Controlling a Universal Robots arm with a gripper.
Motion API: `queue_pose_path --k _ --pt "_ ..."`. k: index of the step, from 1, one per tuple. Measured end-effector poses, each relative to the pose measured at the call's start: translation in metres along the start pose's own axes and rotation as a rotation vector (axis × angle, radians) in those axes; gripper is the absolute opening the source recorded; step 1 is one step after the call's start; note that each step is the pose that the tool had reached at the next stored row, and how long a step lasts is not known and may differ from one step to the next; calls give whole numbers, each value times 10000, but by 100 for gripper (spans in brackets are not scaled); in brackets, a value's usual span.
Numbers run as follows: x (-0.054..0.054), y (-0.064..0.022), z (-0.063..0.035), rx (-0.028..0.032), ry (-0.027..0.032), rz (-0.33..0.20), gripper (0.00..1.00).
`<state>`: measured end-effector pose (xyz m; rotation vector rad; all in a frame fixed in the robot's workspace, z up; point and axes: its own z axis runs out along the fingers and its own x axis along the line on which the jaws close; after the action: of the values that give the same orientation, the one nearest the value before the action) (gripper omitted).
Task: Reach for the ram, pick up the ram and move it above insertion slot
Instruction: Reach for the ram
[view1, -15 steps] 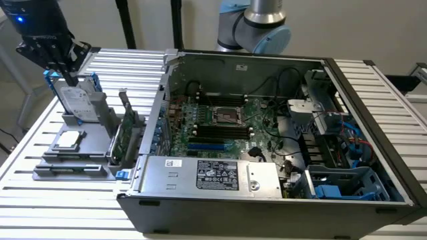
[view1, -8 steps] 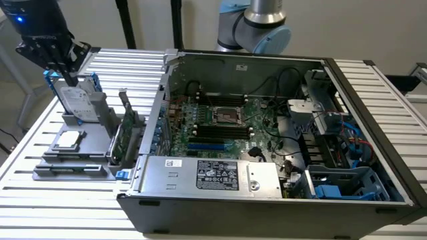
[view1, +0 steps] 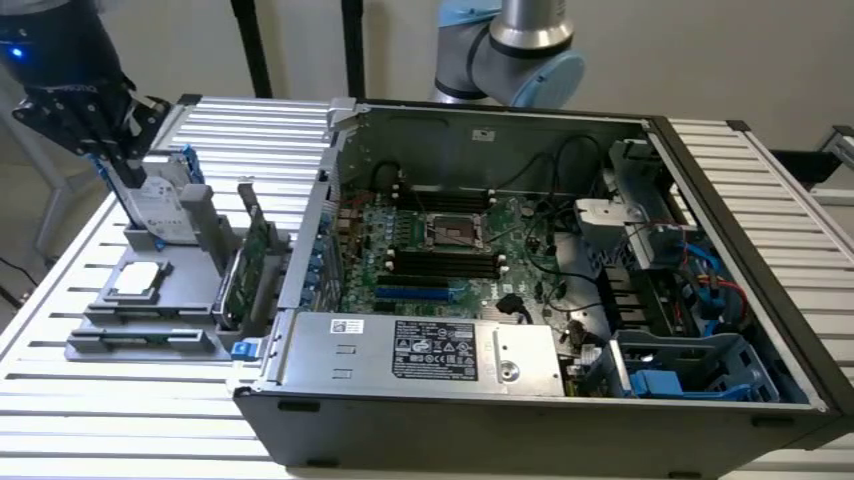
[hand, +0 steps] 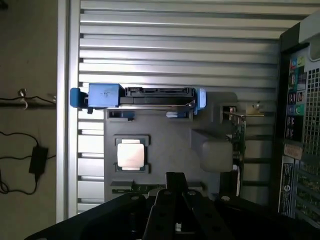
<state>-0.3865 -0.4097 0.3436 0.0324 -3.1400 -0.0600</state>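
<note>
- Though pressed together and pinching nothing, the jaws hang over the ram (hand: 131, 188) and hide part of it.
- Ram: thin green strip standing on its long edge in the grey fixture (hand: 170, 145) beside the processor (hand: 131, 154); its chips cannot be made out.

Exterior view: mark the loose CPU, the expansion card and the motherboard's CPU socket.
loose CPU (view1: 140, 281): exterior view, middle of its pale metal lid.
expansion card (view1: 254, 268): exterior view, on its green board.
CPU socket (view1: 451, 232): exterior view, centre of the socket opening.
</note>
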Motion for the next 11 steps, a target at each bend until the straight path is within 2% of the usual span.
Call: queue_pose_path --k 4,11 --pt "13 -94 -26 5 -3 -11 11" --pt "48 -230 -44 57 -1 -46 11"
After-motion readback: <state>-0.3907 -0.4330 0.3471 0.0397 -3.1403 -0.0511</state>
